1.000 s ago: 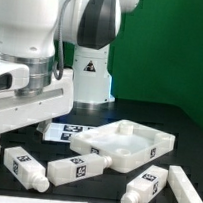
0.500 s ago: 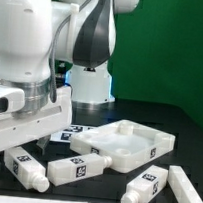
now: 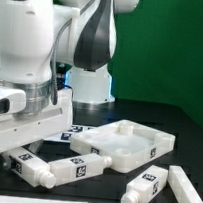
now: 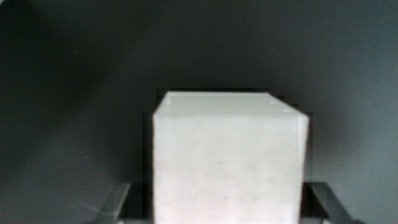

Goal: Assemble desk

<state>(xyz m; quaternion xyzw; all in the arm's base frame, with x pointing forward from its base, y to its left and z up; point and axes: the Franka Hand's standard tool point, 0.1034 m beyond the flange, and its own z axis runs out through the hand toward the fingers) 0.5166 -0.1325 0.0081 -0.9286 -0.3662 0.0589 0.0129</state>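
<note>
The white desk tabletop lies on the black table with its rimmed side up. Two legs lie loose in front of it: one at the middle, and one at the exterior view's right. A further leg lies at the exterior view's left, under my hand. My gripper is down over this leg. In the wrist view the leg fills the space between the fingers, and my gripper is shut on its two sides.
The marker board lies flat behind the tabletop, near the robot's base. The loose legs lie close together along the table's front, and the rightmost one is wholly in the picture.
My hand came down from higher up onto the leftmost leg. The fingers have closed in from wide open onto its sides. The other parts have not moved.
</note>
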